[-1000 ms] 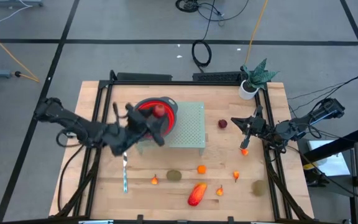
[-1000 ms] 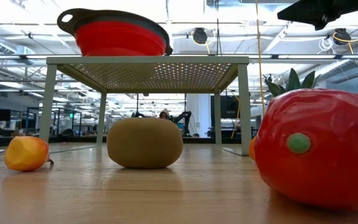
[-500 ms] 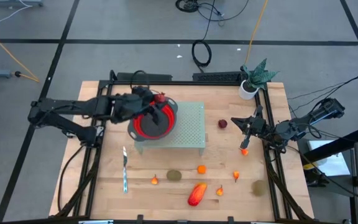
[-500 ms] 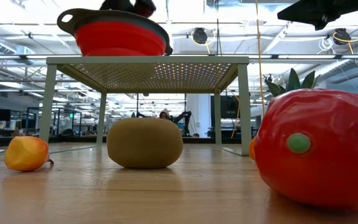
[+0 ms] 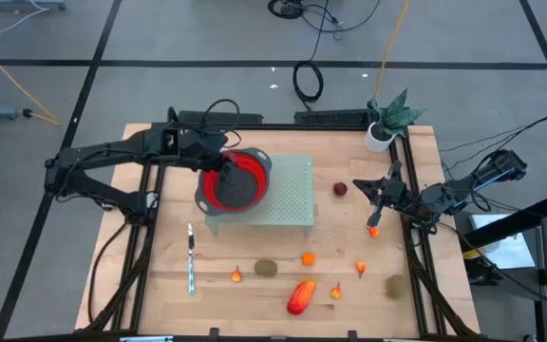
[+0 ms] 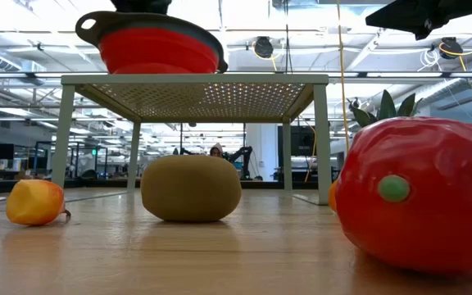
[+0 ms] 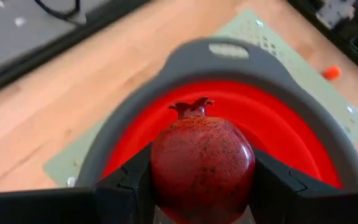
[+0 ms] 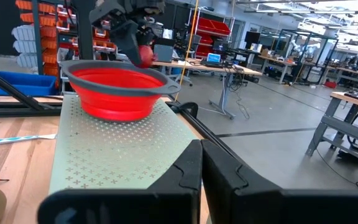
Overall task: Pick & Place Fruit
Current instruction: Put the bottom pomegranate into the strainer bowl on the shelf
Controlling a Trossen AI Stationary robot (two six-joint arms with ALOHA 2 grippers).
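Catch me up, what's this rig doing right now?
Fruit sorting, mid-run. The left hand holds a dark-red pomegranate over the red bowl, which sits on a perforated green stand. The fruit is not released yet. The right hand waits shut at the table's right side, holding nothing. Left on the wooden table: another dark-red fruit, a kiwi, a long red-orange piece, several small orange bits, and a knife.

Two dark-red round fruits [image 7: 202, 167], two brown-green ovals [image 5: 267, 268], one bowl [image 5: 236, 180], one knife [image 5: 190, 259]
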